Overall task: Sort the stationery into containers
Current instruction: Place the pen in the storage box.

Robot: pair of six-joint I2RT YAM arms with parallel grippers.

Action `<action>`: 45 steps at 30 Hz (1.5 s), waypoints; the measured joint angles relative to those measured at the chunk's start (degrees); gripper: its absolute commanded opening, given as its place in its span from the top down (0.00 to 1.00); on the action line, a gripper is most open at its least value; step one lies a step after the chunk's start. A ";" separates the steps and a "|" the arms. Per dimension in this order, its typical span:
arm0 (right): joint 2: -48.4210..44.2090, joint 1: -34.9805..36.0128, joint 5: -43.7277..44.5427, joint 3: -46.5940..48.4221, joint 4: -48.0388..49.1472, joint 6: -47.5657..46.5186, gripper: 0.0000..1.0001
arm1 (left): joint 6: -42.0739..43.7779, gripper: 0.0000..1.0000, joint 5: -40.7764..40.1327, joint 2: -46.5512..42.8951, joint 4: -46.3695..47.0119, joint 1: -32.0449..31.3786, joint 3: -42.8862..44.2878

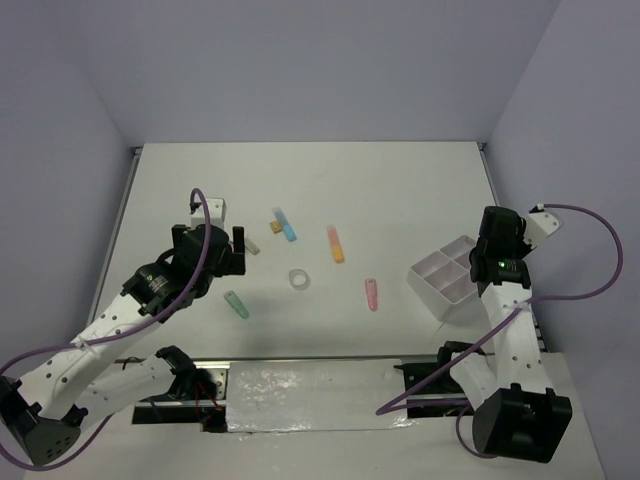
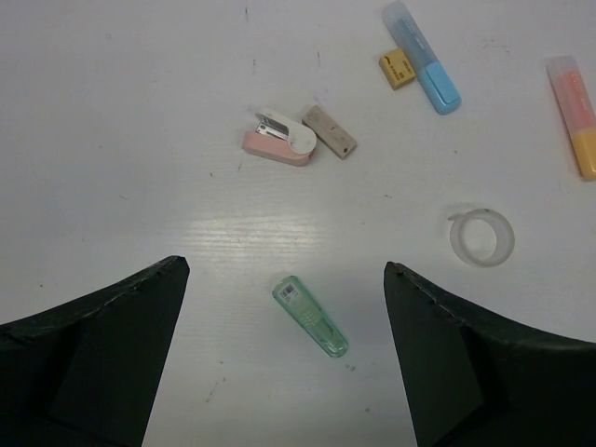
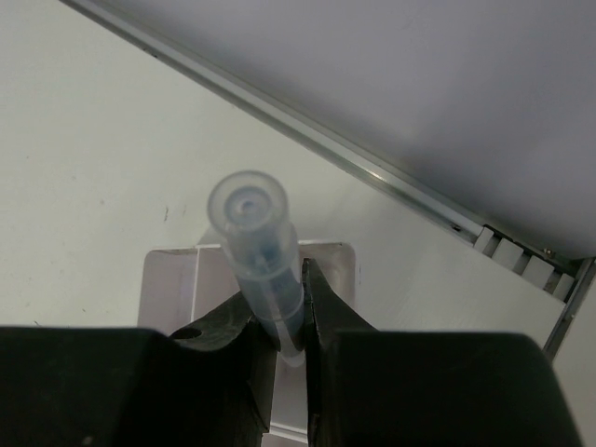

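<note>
Right gripper point(image 3: 291, 321) is clamped on a translucent blue-tinted marker point(image 3: 261, 251), fingers pinching the lower barrel with no gap showing. It hangs over the white compartment tray point(image 1: 432, 268) at the table's right side, so the carry looks done and the release not yet made. Marker's long axis stands steep, roughly along the gripper's approach line and leaning slightly left in the wrist view. The round capped end points up at the camera; the lower end points down into the tray and is hidden behind the fingers. Judgement: the bottom end is still high above the compartment floor, and a marker dropped end-on may tip over a divider. Which compartment lies beneath cannot be told. Left gripper point(image 2: 284, 268) is spread wide and empty above a green marker point(image 2: 312, 318) lying flat on the table point(image 2: 112, 140), long axis diagonal between the fingers, probably the next pick. A clear tape ring point(image 2: 481, 237) lies nearby, well apart from the tray.
</note>
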 measured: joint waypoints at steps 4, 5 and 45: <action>-0.74 0.00 0.09 -0.02 -0.35 0.22 0.96 | 0.00 0.01 0.02 0.00 0.00 -0.11 0.00; -0.81 0.00 0.17 0.00 -0.52 0.35 0.96 | 0.00 0.01 0.02 0.00 -0.02 -0.17 0.00; -1.95 0.00 2.34 -3.10 -1.40 3.39 0.32 | 0.09 0.01 -0.22 0.02 -0.07 -1.60 0.00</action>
